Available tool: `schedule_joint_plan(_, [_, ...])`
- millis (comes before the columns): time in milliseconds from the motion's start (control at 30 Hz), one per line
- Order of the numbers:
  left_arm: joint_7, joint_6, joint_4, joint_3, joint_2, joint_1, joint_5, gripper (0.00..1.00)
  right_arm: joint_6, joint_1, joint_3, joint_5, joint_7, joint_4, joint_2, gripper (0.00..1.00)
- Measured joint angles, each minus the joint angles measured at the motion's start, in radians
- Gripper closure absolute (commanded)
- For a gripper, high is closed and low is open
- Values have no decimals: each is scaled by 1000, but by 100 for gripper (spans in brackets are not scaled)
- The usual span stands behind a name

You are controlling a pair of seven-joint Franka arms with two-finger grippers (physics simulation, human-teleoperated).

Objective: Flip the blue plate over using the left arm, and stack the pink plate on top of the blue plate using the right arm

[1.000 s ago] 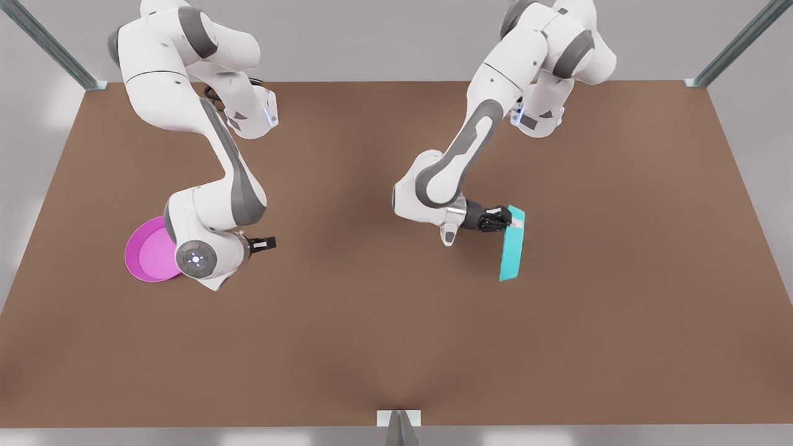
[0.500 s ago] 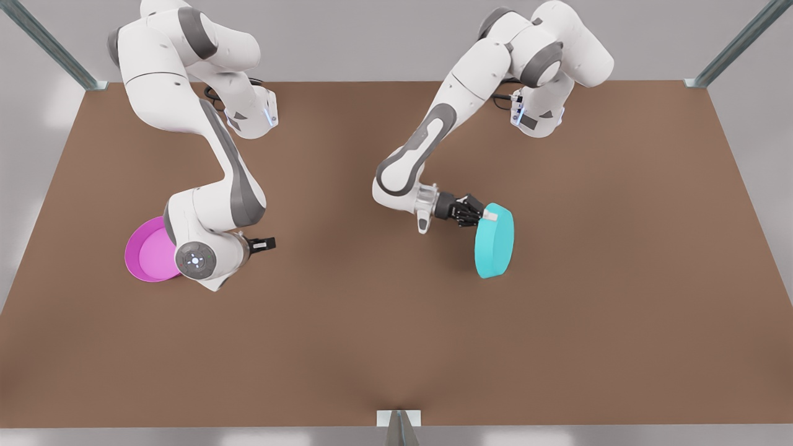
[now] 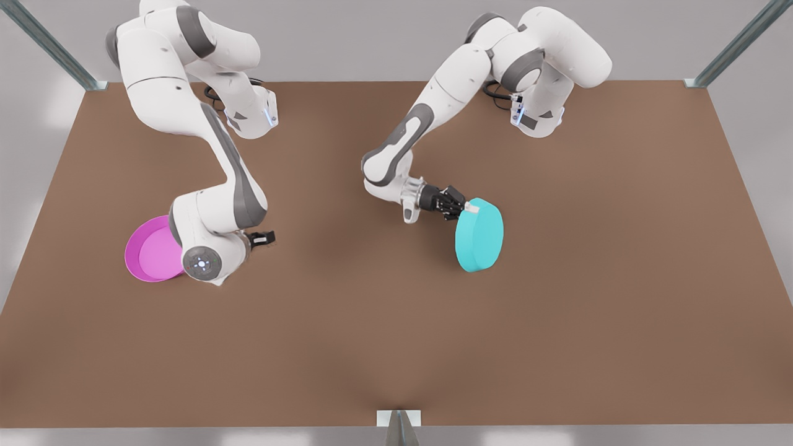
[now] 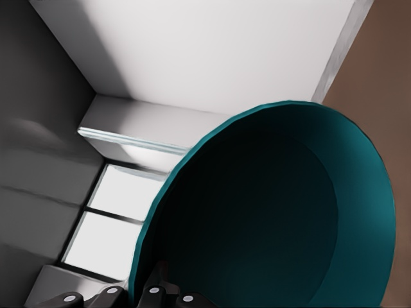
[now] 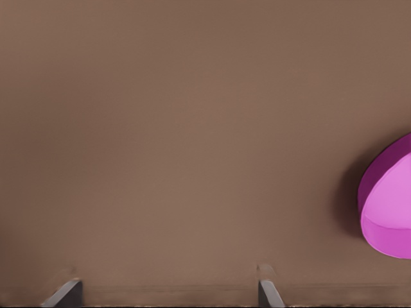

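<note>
The blue plate (image 3: pixel 479 235) hangs tilted above the table right of centre in the front view, its flat base turned up toward the camera. My left gripper (image 3: pixel 468 209) is shut on its rim at the upper left edge. In the left wrist view the plate's dark hollow inside (image 4: pixel 270 212) faces the camera, with the fingers (image 4: pixel 154 296) pinching the rim. The pink plate (image 3: pixel 152 251) lies rim-up on the table at the front view's left, partly hidden by the right arm's wrist. My right gripper (image 3: pixel 263 237) hovers open just right of it, holding nothing; the pink plate (image 5: pixel 388 205) sits off to one side of its fingertips (image 5: pixel 270 292).
The brown table (image 3: pixel 396 347) stretches wide and bare toward the front edge. Metal frame posts (image 3: pixel 731 49) stand at the back corners, and a small bracket (image 3: pixel 398 424) sits at the middle of the front edge.
The left arm has rotated the blue plate from edge-on to base-up and carried it toward the front view's left. The right arm's wrist dipped slightly beside the pink plate.
</note>
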Motion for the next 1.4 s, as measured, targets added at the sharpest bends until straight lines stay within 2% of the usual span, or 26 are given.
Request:
schedule_joint_plan(100, [-8,-21,37,2,37,-35,9,78,9,-152,31,111,-65,59,-9,0])
schedule_joint_plan(167, [-6,-35,37,2,45,-43,25,78,9,-278,30,32,-136,52,-7,0])
schedule_joint_plan(200, [-7,-38,37,2,50,-50,30,78,15,-401,33,11,-184,25,-7,0])
schedule_joint_plan(233, [-9,-43,37,2,52,-54,35,78,62,-448,33,0,-191,-19,-11,0])
schedule_joint_plan(267, [-21,-43,37,2,55,-59,38,78,235,-509,37,-13,-291,-153,-73,0])
schedule_joint_plan(333, [-30,-49,37,2,64,-63,42,78,395,-662,37,-15,-452,-210,-73,0])
schedule_joint_plan(467, [-41,-52,37,0,71,-64,41,78,508,-766,33,-71,-508,-206,-2,0])
schedule_joint_plan(500, [-42,-51,37,0,73,-64,40,75,548,-799,33,-63,-577,-141,85,0])
schedule_joint_plan(567, [-42,-51,37,0,74,-66,37,57,674,-813,34,-50,-637,-132,142,0])
schedule_joint_plan(667, [-42,-51,43,0,79,-70,29,13,723,-852,41,-28,-656,-197,165,0])
schedule_joint_plan(700, [-42,-51,43,0,80,-70,28,8,701,-865,57,-28,-657,-228,152,0])
schedule_joint_plan(767, [-42,-54,44,0,86,-72,26,6,688,-942,129,-28,-657,-275,148,0])
schedule_joint_plan(1100, [-38,-75,116,-6,96,-114,-91,6,719,-941,128,-31,-721,-268,160,0])
schedule_joint_plan(1400, [-38,-62,255,-9,98,-150,-400,6,717,-935,128,-31,-718,-275,160,0])
